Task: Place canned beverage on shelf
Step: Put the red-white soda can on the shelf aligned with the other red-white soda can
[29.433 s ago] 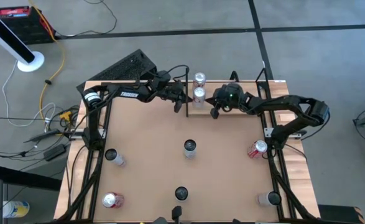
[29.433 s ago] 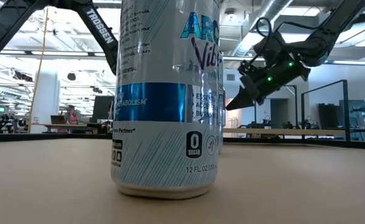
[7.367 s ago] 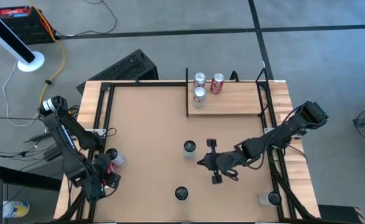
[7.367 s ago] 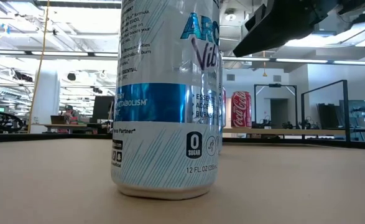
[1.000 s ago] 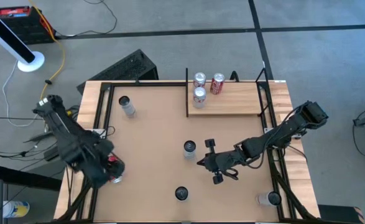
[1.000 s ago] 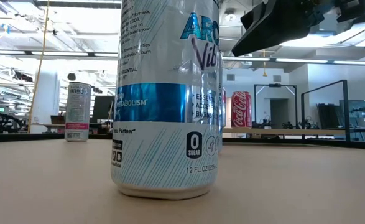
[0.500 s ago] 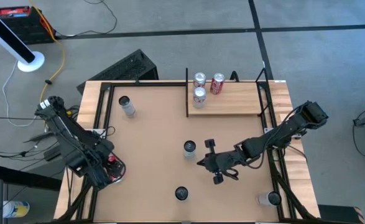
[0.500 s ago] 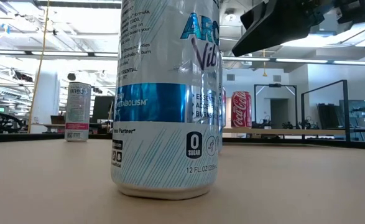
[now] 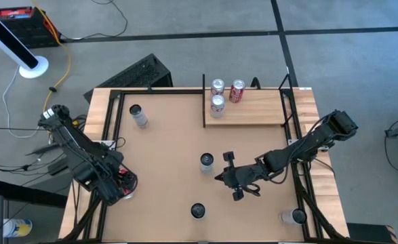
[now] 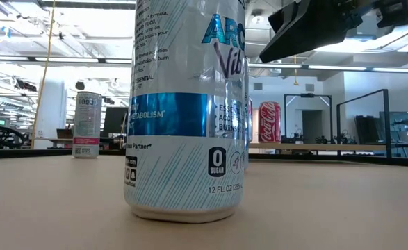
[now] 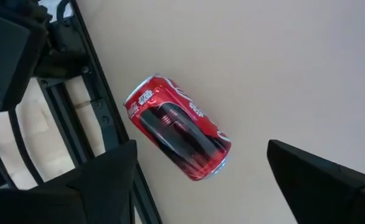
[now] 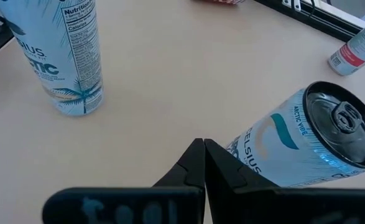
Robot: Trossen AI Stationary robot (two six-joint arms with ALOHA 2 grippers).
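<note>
A red cola can (image 11: 177, 127) lies on its side on the tan tabletop at the near left, close to the black frame rail. My left gripper (image 9: 119, 184) hangs above it pointing down. It is open, with one finger on either side of the can (image 9: 123, 177) and touching nothing. The shelf (image 9: 253, 114), a small wood plank at the far edge, carries three upright cans (image 9: 217, 103). My right gripper (image 9: 220, 177) is shut in mid-table, beside a pale blue can (image 12: 306, 143) and, in the high view, apart from it (image 9: 206, 161).
More upright cans stand at the far left (image 9: 137, 114), at the near middle (image 9: 197, 211) and at the near right (image 9: 293, 216). The near-middle can (image 10: 186, 111) fills much of the low view. Black frame rails (image 11: 89, 118) run along the table's sides.
My left gripper has moved from the far side of the table to above the red can, rising a little and opening. The can stood upright before and now lies on its side, a little farther back.
</note>
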